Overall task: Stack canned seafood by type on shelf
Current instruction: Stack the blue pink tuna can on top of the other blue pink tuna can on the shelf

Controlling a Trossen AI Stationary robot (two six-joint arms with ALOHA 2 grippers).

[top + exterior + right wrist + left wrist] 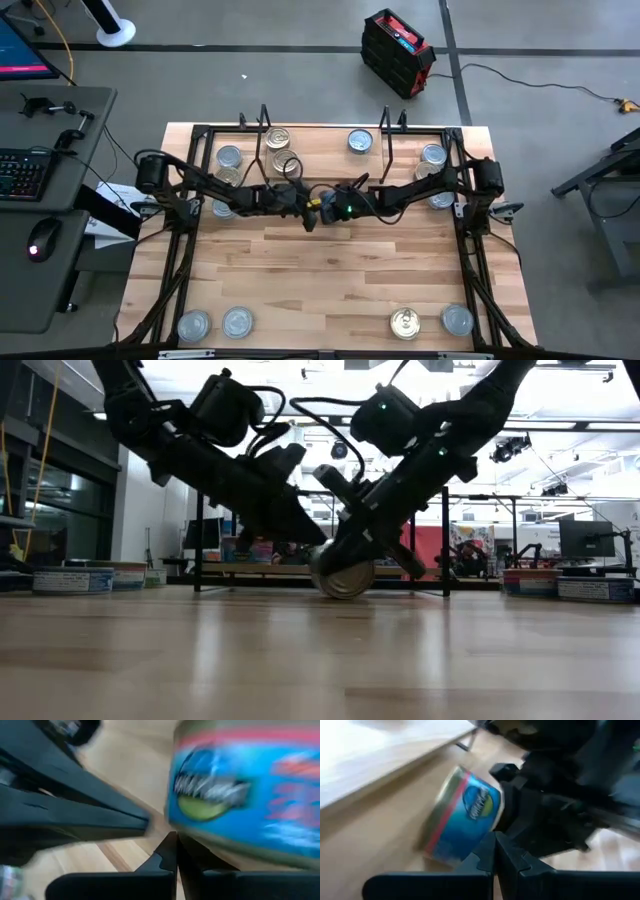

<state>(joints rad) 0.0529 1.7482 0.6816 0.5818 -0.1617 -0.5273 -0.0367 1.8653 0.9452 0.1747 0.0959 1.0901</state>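
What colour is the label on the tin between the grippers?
Blue with a red band and gold edge on the tin, clearest in the left wrist view.

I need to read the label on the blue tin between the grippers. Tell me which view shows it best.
The left wrist view: the blue tin shows whole, tilted, red stripe and logo visible though blurred. The right wrist view crops it very close. The low view shows only its lid, on edge on the table. The high view hides it under the arms.

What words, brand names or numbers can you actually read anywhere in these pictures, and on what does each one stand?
None can be read.
Blue can label: a white logo over a green patch, too blurred.
Same can in the right wrist view: lettering smeared.
Monitor: too small.
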